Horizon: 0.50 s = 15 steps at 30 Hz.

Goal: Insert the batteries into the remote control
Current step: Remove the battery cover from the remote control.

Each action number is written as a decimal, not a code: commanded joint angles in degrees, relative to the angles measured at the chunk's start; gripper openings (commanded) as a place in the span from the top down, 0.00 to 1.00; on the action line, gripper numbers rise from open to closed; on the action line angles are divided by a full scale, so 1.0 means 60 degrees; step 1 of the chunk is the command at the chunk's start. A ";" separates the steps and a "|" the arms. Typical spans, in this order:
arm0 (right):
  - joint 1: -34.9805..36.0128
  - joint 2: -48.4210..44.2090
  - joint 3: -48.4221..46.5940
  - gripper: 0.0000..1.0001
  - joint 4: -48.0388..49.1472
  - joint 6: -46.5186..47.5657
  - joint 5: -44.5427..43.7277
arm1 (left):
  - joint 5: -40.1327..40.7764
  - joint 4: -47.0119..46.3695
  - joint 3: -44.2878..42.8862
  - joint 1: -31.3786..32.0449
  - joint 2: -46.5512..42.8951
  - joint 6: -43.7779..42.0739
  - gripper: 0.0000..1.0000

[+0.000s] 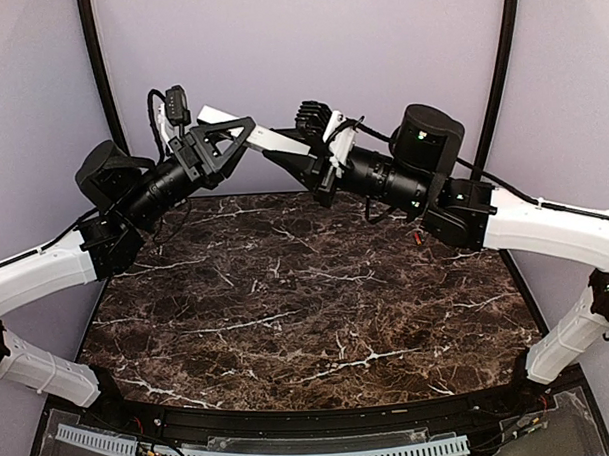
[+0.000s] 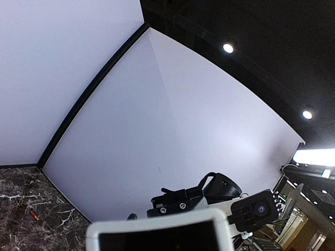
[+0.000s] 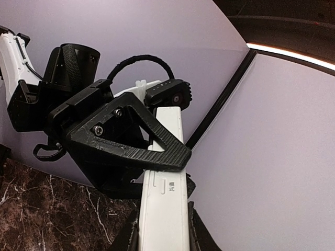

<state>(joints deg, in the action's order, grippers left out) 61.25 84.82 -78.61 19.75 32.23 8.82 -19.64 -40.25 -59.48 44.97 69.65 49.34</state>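
- Long, slim white plastic remote control [image 1: 279, 139]: held aloft over the 12 o'clock edge of the dark brown marble counter [image 1: 308, 318].
- Left end effector [image 1: 236, 135]: clamped on the remote control's 10 o'clock end.
- Right end effector [image 1: 287, 157]: clamped on its 4 o'clock end.
- Small red cylindrical battery [image 2: 34, 214]: lying loose on the counter.

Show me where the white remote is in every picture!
Top external: the remote control is high up near the back, bridging the two arms.
Left wrist: the remote control is at the bottom edge, in the middle, with its dark recess facing the camera.
Right wrist: the remote control is at the bottom middle, running upward.
Shared landmark: the dark marble table shows in all three.
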 commanded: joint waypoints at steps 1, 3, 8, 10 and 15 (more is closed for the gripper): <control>0.0120 0.0037 -0.0122 1.00 0.0543 -0.0240 -0.0412 | -0.0155 -0.0216 0.0066 0.0049 -0.0056 0.0079 0.72; 0.0131 0.0014 -0.0140 1.00 0.0535 -0.0234 -0.0444 | -0.0248 -0.0246 0.0053 0.0049 -0.0027 0.0127 0.82; 0.0127 -0.0186 -0.0053 0.58 0.0274 -0.0076 -0.0199 | -0.0386 -0.0095 -0.0063 0.0049 -0.0066 -0.0002 1.00; 0.0125 -0.0439 0.0179 0.28 0.0207 0.0215 0.0103 | -0.0597 -0.0146 -0.0146 0.0049 -0.0109 -0.0137 1.00; 0.0120 -0.0824 0.0515 0.05 0.0066 0.0785 0.0910 | -0.1355 -0.0650 -0.0227 0.0049 -0.0054 0.0012 1.00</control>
<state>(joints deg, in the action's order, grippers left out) 61.49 82.61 -76.51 19.38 34.30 10.39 -23.33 -40.45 -59.53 44.97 69.67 49.91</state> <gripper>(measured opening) 0.927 0.310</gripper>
